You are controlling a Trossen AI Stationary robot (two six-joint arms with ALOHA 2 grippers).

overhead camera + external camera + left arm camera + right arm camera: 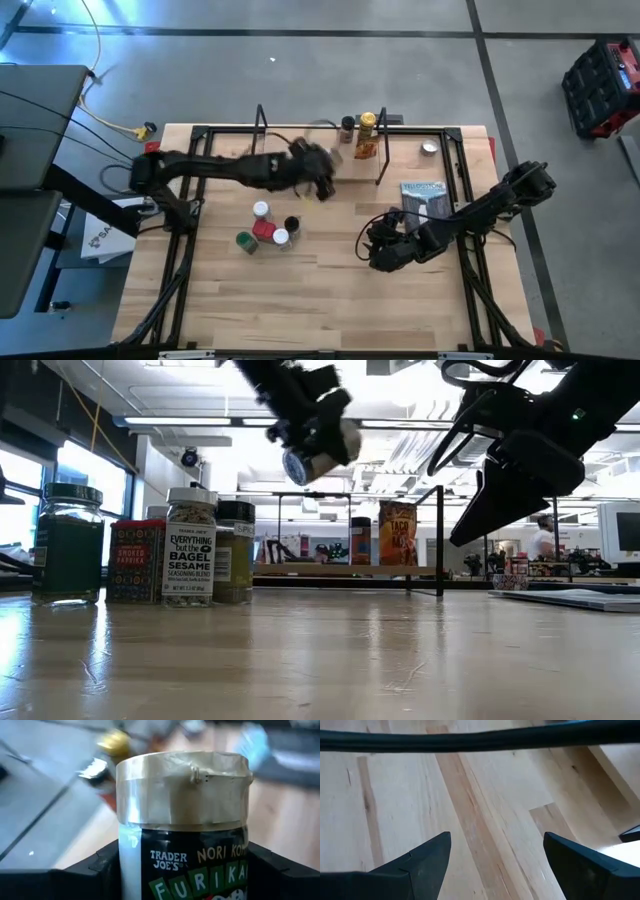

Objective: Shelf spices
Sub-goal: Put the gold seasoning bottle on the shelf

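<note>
1. Furikake jar [182, 825], that's what the left gripper [180, 870] is pinching, up in the air just in front of the shelf [310, 170]. Label reads "TRADER JOE'S" and "NORI KOM…", then "FURIKA…", rest is cut off. Pale lid with clear tape around it.
2. Five containers sit in a clump on the table [330, 300]: green jar [66, 545], a red tin [136, 560] marked "SMOKED PAPRIKA", a white-lidded jar, the "EVERYTHING but the BAGEL SESAME" jar [189, 547], and a dark-lidded jar [235, 552] half hidden behind it.
3. On the shelf: an orange "TACO" packet [397, 532], plus a dark jar [347, 128] and a yellow-lidded one [368, 121], labels too small to read.
4. Right gripper [495, 865] hangs low over bare wood, fingers spread wide, nothing in them, near a grey-blue booklet [424, 195].
</note>
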